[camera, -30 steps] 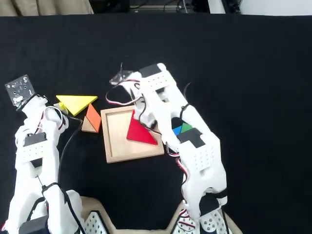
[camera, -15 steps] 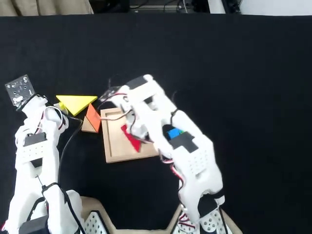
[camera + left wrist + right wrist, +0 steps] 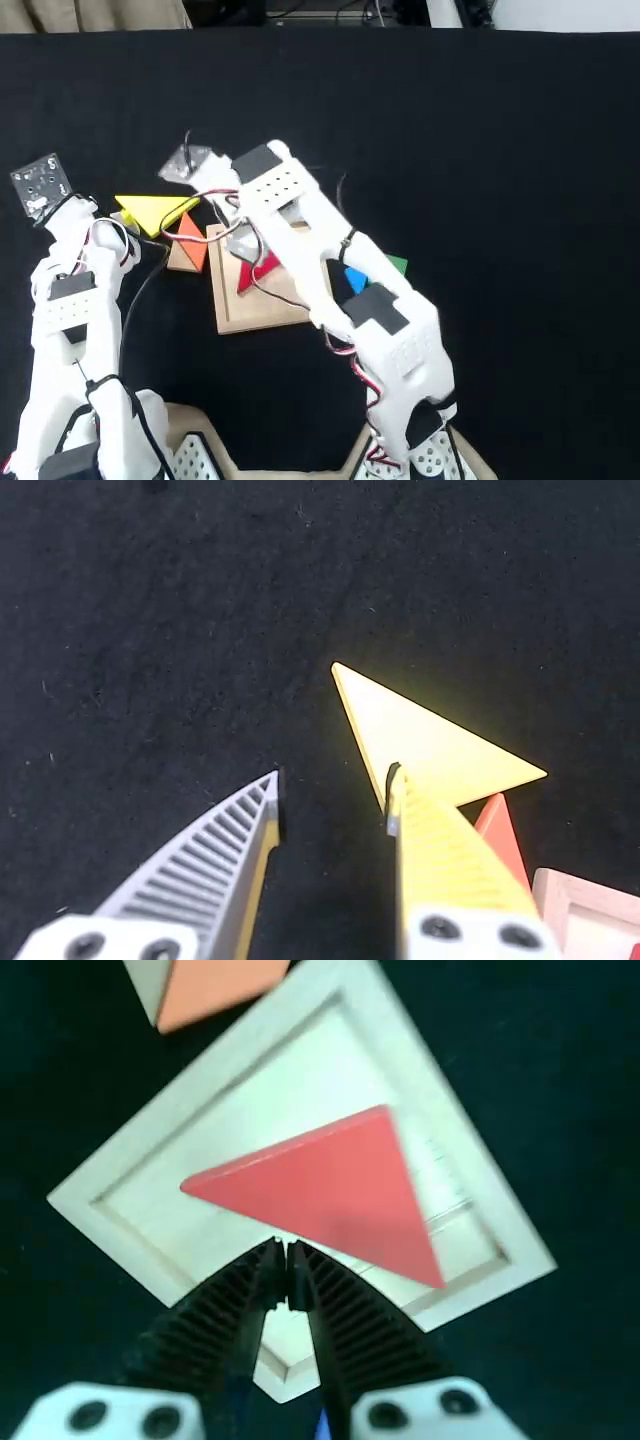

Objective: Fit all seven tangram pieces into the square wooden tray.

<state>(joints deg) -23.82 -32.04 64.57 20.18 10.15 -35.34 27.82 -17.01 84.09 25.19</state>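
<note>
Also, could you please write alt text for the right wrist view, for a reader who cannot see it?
A red triangle lies flat inside a square wooden tray on a black table, with the right hand shut, its tips at the triangle's edge. An orange triangle lies just outside the tray.

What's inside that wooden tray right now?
One red triangle lies flat inside the wooden tray; the floor around it is bare wood. The right gripper covers a small strip near one corner, hiding that bit.
</note>
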